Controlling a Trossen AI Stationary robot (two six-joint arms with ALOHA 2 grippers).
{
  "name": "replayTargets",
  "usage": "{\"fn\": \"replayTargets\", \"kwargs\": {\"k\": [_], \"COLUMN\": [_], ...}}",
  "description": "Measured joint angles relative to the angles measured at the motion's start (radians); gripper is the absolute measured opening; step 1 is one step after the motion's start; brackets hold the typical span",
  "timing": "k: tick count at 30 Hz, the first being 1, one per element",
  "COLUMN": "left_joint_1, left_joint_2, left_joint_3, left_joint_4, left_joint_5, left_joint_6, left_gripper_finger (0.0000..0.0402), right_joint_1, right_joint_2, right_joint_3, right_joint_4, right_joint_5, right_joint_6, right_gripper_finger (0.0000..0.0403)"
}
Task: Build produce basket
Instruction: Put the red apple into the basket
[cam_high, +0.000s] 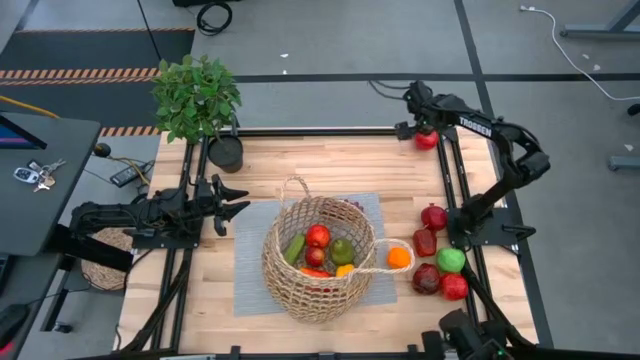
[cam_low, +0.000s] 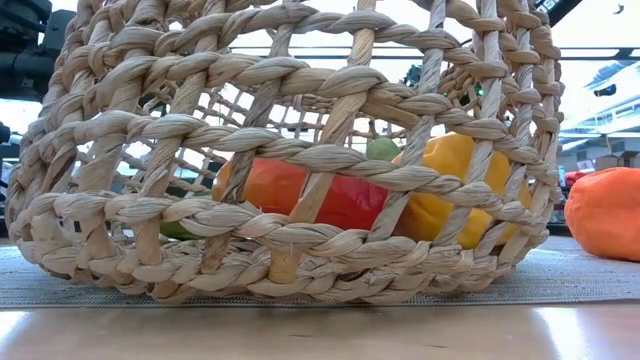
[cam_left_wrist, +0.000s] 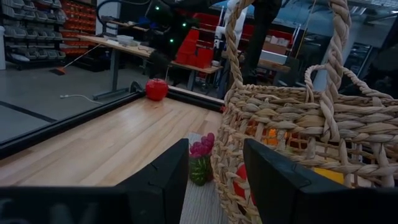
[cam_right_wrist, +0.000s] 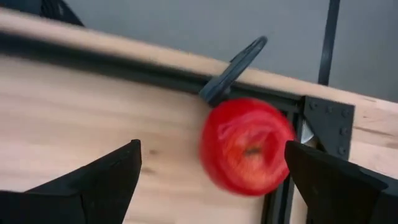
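Observation:
The tan wicker basket (cam_high: 318, 258) stands on a grey mat (cam_high: 250, 270) at mid-table. It holds red, green, orange and yellow produce (cam_high: 318, 236). More produce lies on the table right of it: an orange (cam_high: 399, 258), several dark red pieces (cam_high: 433, 216), a green one (cam_high: 451, 260) and a red one (cam_high: 455, 287). A red apple (cam_right_wrist: 245, 146) rests on the wood in the far right corner, against the black frame rail. My right gripper (cam_right_wrist: 212, 149) hangs open over it, one finger on either side and clear of it. My left gripper (cam_left_wrist: 214, 180) waits open at the table's left, level, pointing at the basket (cam_left_wrist: 298, 124).
A potted plant (cam_high: 197, 95) in a black pot (cam_high: 226, 152) stands at the far left corner. A black frame rail (cam_high: 330, 130) runs along the table's edges. A small woven disc (cam_high: 105, 262) lies off the left edge. A pink and green piece (cam_left_wrist: 200, 158) lies beside the basket's far side.

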Motion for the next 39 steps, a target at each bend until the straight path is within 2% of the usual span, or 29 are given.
{"fn": "replayTargets", "kwargs": {"k": [7,11,20,25,32,39], "left_joint_1": [0.000,0.000,0.000,0.000,0.000,0.000], "left_joint_2": [0.000,0.000,0.000,0.000,0.000,0.000], "left_joint_3": [0.000,0.000,0.000,0.000,0.000,0.000], "left_joint_4": [0.000,0.000,0.000,0.000,0.000,0.000], "left_joint_5": [0.000,0.000,0.000,0.000,0.000,0.000], "left_joint_6": [0.000,0.000,0.000,0.000,0.000,0.000], "left_gripper_finger": [0.0160,0.0160,0.0160,0.0160,0.0160,0.0160], "right_joint_1": [-0.030,-0.030,0.009,0.009,-0.005,0.003], "right_joint_2": [0.006,0.064,0.206,0.268,0.319,0.391], "right_joint_3": [0.000,0.000,0.071,0.126,0.184,0.245], "right_joint_4": [0.033,-0.003,-0.027,-0.060,-0.140,-0.294], "right_joint_5": [-0.024,-0.029,0.149,0.210,0.215,0.200], "right_joint_6": [0.037,0.065,0.077,0.076,0.126,0.157], "right_gripper_finger": [0.0396,0.0396,0.0390,0.0388,0.0384,0.0374]}}
